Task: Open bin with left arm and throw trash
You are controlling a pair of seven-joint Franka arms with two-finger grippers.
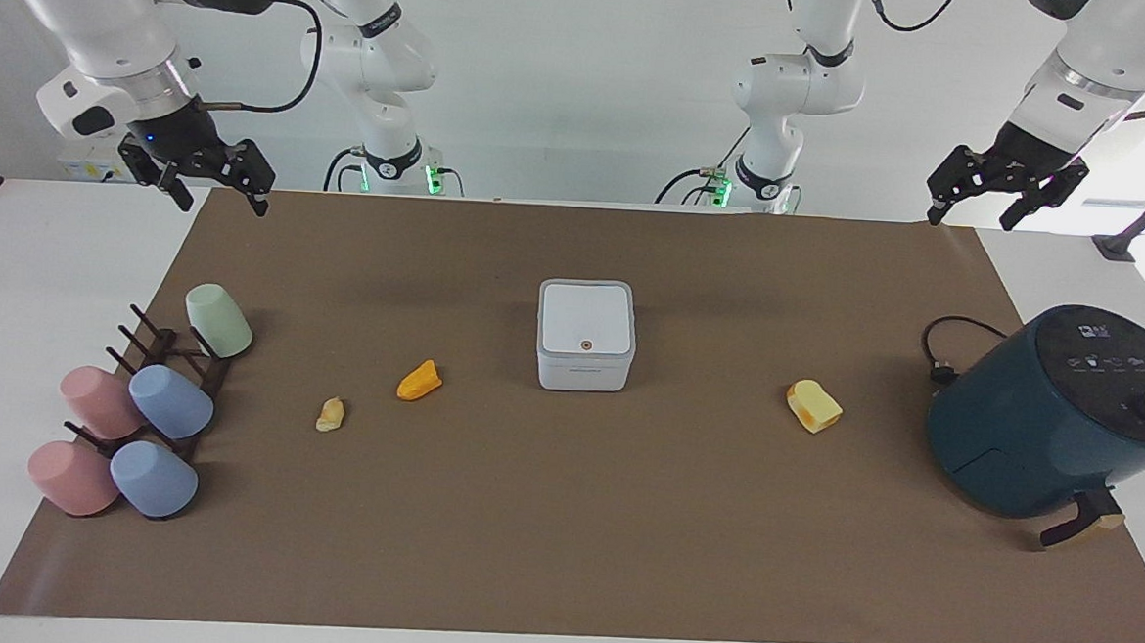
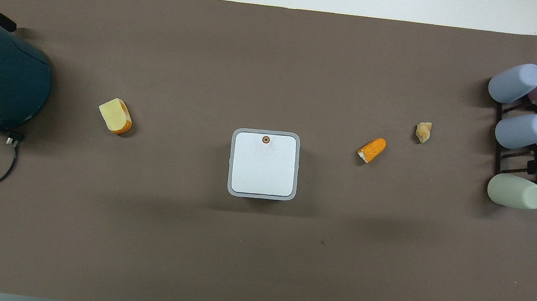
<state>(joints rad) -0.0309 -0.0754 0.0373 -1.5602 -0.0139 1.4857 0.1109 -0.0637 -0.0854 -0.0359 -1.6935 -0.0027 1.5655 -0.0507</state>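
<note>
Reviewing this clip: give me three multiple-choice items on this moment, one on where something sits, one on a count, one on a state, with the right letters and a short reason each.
1. The yellow bread-like chunk lies between the bin and:
A. the air fryer
B. the cup rack
C. the orange wedge

2. How many cups hang on the cup rack?
A. three
B. five
C. seven

3. The bin's lid is:
A. shut flat
B. propped half open
C. lying off beside the bin

Answers:
1. A, it sits toward the left arm's end, where the air fryer stands.
2. B, two pink, two blue, one green.
3. A, the lid covers the whole top in both views.
</note>
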